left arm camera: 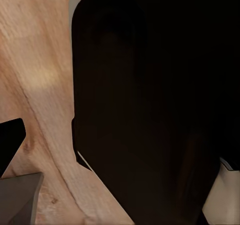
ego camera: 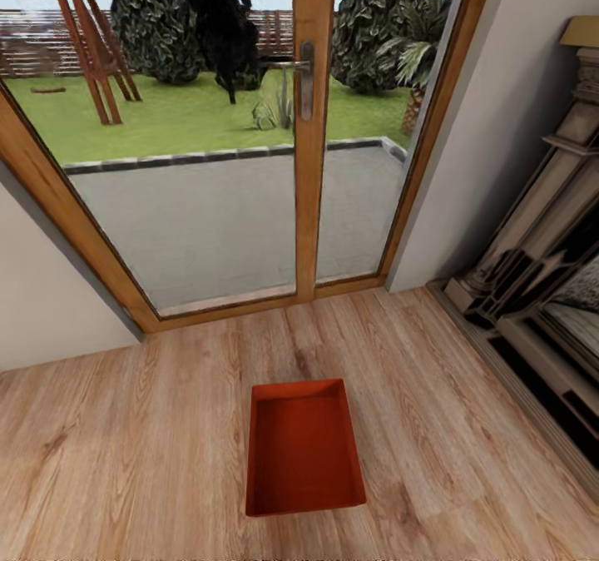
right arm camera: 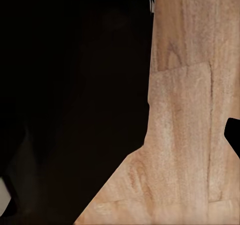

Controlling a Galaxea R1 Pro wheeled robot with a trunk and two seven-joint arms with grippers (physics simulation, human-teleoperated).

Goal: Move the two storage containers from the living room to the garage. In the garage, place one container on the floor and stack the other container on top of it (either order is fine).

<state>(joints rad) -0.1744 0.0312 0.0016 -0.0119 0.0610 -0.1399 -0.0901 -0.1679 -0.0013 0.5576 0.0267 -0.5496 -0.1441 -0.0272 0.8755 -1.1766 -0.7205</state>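
Note:
One red-orange open-top storage container (ego camera: 304, 449) sits empty on the light wood-plank floor (ego camera: 150, 453) of the living room, low in the head view, a little right of centre and in front of the glass door. In the left wrist view my left gripper (left arm camera: 120, 190) is open, its fingertips (left arm camera: 20, 197) wide apart at the picture's edges, with a dark part of my own body and wood planks behind. In the right wrist view my right gripper (right arm camera: 120, 180) is also open, one dark fingertip (right arm camera: 233, 137) at the edge, over wood floor. Neither holds anything.
A wood-framed glass door (ego camera: 312, 128) with a metal handle (ego camera: 306, 78) stands beyond the container, with a paved patio and garden outside. White walls flank it. The beige stone fireplace (ego camera: 541, 295) runs along the right side.

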